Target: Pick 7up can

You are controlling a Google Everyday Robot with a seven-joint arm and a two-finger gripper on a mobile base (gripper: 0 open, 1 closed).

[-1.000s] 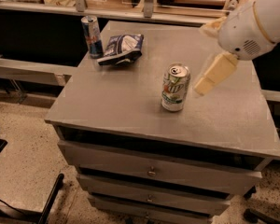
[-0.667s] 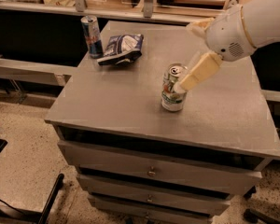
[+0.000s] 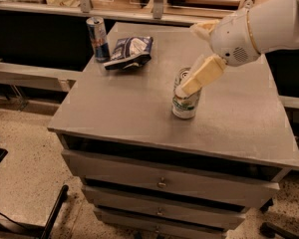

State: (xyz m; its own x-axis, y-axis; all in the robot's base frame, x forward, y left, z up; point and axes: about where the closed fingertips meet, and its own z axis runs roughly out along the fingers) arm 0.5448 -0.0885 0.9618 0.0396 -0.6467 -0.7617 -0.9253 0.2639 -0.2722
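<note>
The 7up can (image 3: 185, 106) stands upright near the middle of the grey cabinet top (image 3: 124, 108). It has a pale body with green lettering, and its top is partly hidden. My gripper (image 3: 189, 61) reaches in from the upper right on a white arm (image 3: 261, 26). It is open. One cream finger (image 3: 202, 76) slants down across the can's top and upper right side. The other finger (image 3: 203, 30) sits higher, behind and above the can. Nothing is held.
A tall, slim blue-and-silver can (image 3: 97, 38) stands at the back left of the top. A crumpled blue-and-white chip bag (image 3: 130, 51) lies beside it. The cabinet has drawers below. A counter ledge runs behind, and speckled floor lies on the left.
My gripper has moved left and down towards the 7up can. Its lower finger went from right of the can to lying across its top. The can has not moved.
</note>
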